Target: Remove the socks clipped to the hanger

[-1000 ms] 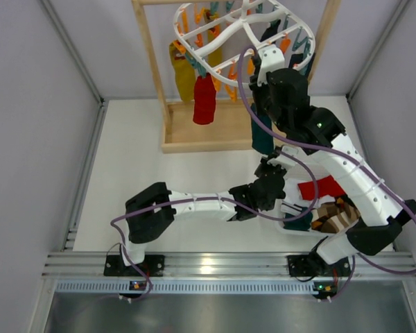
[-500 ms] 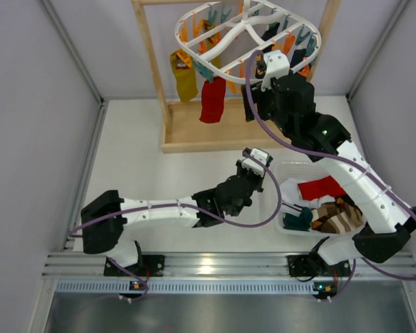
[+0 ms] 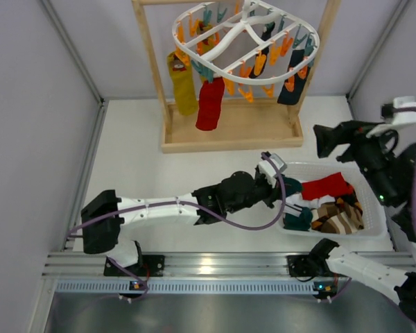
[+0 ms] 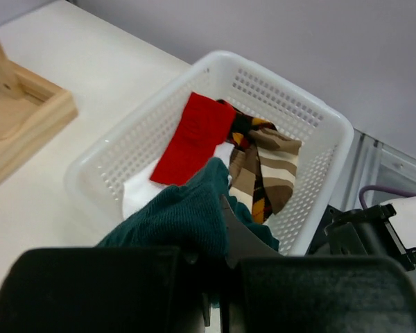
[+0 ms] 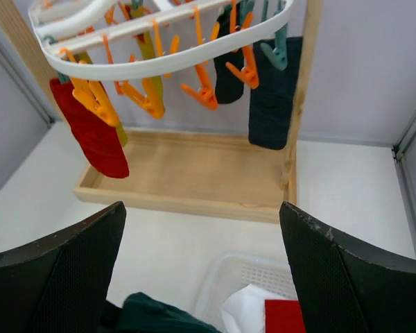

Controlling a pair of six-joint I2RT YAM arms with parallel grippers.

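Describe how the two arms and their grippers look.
The left arm and right arm are white tubular links with bulky black joints, each trailing a purple cable. The left gripper and right gripper are black; the right's fingers look finely ribbed.

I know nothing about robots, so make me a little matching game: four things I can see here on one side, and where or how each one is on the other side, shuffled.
Things
1. teal sock
2. brown striped sock
3. mustard sock
4. right gripper

States
A. open, holding nothing
B. clipped to the hanger
C. lying in the white basket
D. pinched in the left gripper

Pairs: 1-D, 2-C, 3-B, 4-A
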